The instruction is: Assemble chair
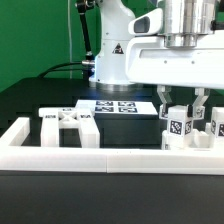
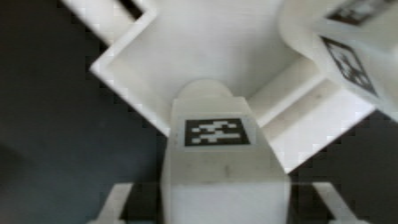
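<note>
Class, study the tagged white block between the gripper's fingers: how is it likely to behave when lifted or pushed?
The tagged white block looks like rigid moulded plastic, so it probably won't bend in the gripper. Its smooth faces might slip under a light grip. Upright and narrow, it could tip if pushed near the top.
</note>
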`<state>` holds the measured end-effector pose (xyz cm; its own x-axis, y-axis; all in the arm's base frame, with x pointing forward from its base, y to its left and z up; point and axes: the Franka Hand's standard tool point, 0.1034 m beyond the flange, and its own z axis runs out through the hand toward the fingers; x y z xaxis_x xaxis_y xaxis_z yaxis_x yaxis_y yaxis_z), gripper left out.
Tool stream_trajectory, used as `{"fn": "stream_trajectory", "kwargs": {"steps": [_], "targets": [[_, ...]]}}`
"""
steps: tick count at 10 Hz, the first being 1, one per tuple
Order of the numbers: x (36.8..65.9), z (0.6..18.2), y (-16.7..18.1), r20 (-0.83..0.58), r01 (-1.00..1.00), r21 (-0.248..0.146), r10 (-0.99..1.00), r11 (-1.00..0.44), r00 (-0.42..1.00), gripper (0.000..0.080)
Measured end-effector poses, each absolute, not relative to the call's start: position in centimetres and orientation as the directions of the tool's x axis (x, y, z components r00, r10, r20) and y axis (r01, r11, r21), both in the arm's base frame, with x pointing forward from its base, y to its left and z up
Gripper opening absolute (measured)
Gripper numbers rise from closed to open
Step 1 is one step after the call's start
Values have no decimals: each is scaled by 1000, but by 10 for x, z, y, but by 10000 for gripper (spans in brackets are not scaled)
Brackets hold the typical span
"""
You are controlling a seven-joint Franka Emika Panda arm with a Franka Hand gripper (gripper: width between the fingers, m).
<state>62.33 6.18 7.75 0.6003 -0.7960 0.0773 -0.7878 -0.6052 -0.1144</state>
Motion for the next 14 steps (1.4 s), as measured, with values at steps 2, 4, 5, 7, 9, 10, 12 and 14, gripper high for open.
{"fn": "stream_trajectory", "kwargs": {"steps": [2,4,5,7,9,10,12,14], "targets": [[623,78,62,58,-892,-130,-902,-433,429,290],[623,78,62,42,-946,-136,-956,-294,291,290],[623,78,62,34,-958,-139,-968,-253,250,290],[623,78,61,17,-974,-145,-984,-176,175,290],[623,78,62,20,-968,-144,-979,-204,203,291],[623,78,62,26,-959,-143,-970,-244,242,503],[623,79,63,45,-922,-139,-932,-362,359,618],[624,79,62,76,-818,-126,-828,-561,556,640]]}}
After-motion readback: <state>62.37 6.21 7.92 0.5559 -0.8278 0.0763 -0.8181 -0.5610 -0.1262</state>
